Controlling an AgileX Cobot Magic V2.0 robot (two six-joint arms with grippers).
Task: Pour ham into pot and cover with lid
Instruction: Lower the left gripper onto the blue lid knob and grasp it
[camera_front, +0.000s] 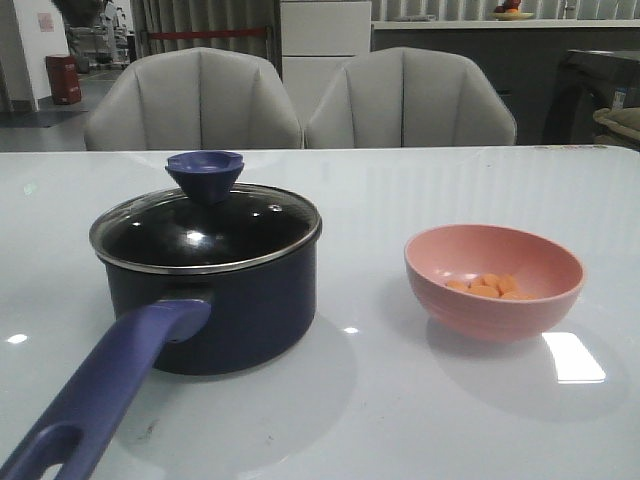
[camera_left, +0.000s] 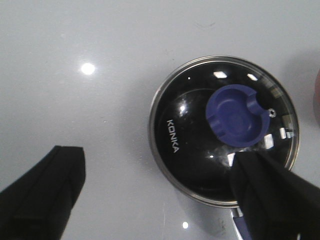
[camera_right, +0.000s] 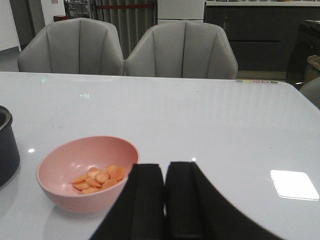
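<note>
Ham (camera_front: 490, 286) sits unpoured in the pink bowl (camera_front: 440, 285); lid (camera_front: 205, 228) covers pot (camera_front: 250, 310). Left gripper (camera_left: 160, 185) spread wide, right gripper (camera_right: 165, 200) clenched empty.

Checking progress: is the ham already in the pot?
No, the ham lies in the pink bowl, beside the pot.

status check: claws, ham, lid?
Left claw open above the lid, holding nothing. Right claw shut, empty, near the pink bowl. Ham in bowl, unpoured. Lid on the pot, blocks pouring.
</note>
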